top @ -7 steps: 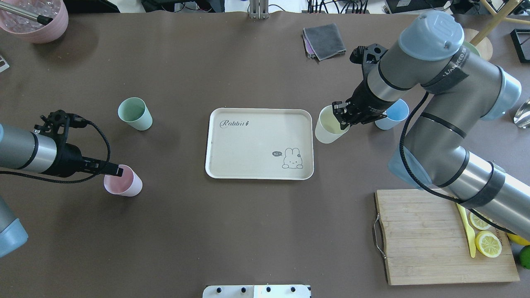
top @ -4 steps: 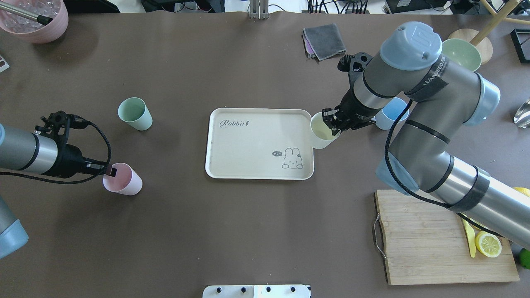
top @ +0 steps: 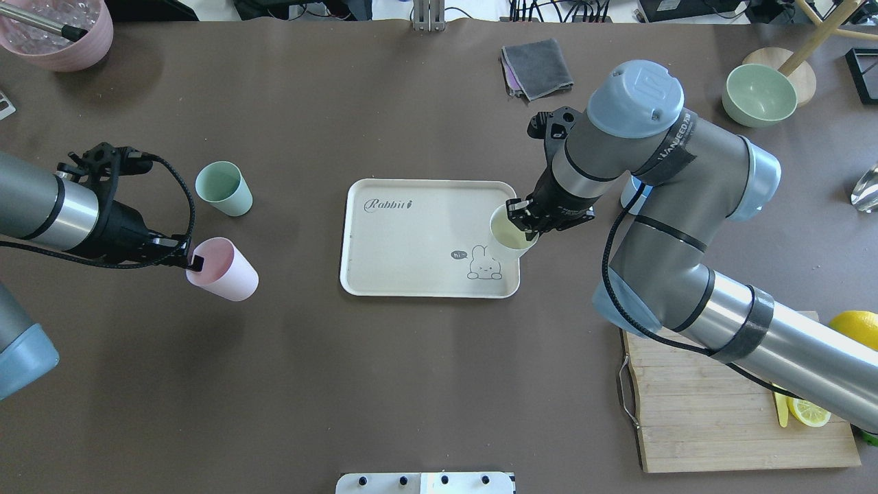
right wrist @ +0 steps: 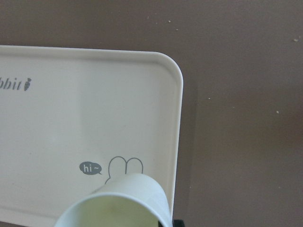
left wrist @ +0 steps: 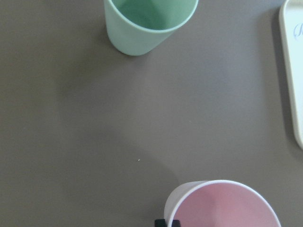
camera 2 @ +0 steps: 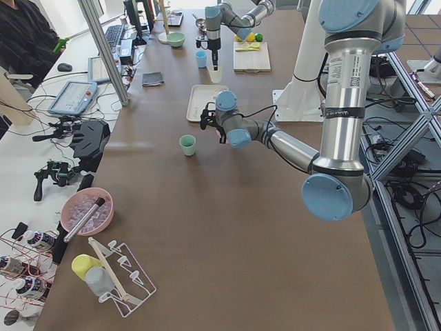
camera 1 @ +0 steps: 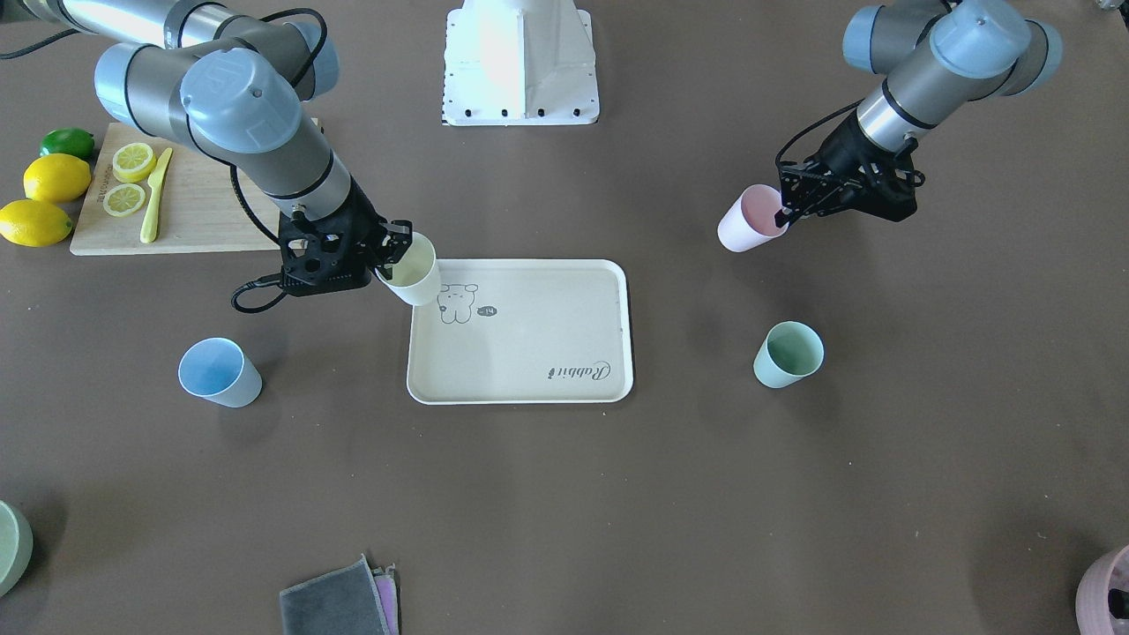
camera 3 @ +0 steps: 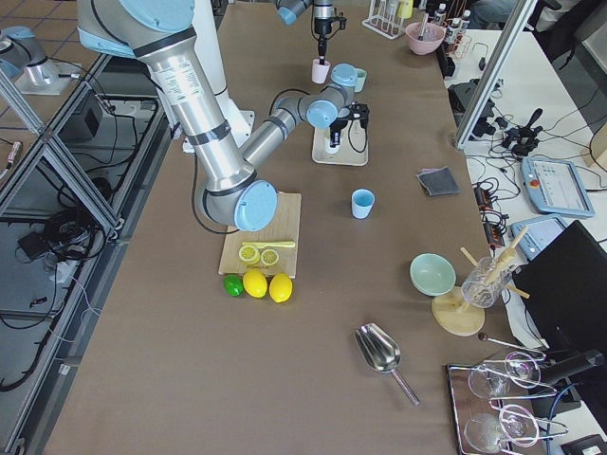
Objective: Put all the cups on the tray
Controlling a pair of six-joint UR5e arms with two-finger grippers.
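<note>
My right gripper (top: 525, 218) is shut on the rim of the pale yellow cup (top: 509, 237), which hangs over the right end of the cream tray (top: 411, 233), by the rabbit drawing. The right wrist view shows the yellow cup (right wrist: 118, 201) above the tray (right wrist: 71, 118). To the left of the tray, my left gripper (top: 193, 261) is shut on the rim of the pink cup (top: 223, 269), which is tilted and off the table. Farther back on the table stands the mint cup (top: 223, 189). The blue cup (camera 1: 219, 372) stands beyond my right arm, mostly hidden from overhead.
A wooden cutting board (top: 713, 405) with lemon slices and a yellow knife lies at the near right. Toward the back are a green bowl (top: 758, 95), a folded grey cloth (top: 537, 67) and, at the far left, a pink ribbed container (top: 58, 31).
My right gripper has carried the yellow cup left, from beside the tray to over its right end. My left gripper has lifted the pink cup and shifted it toward the tray.
</note>
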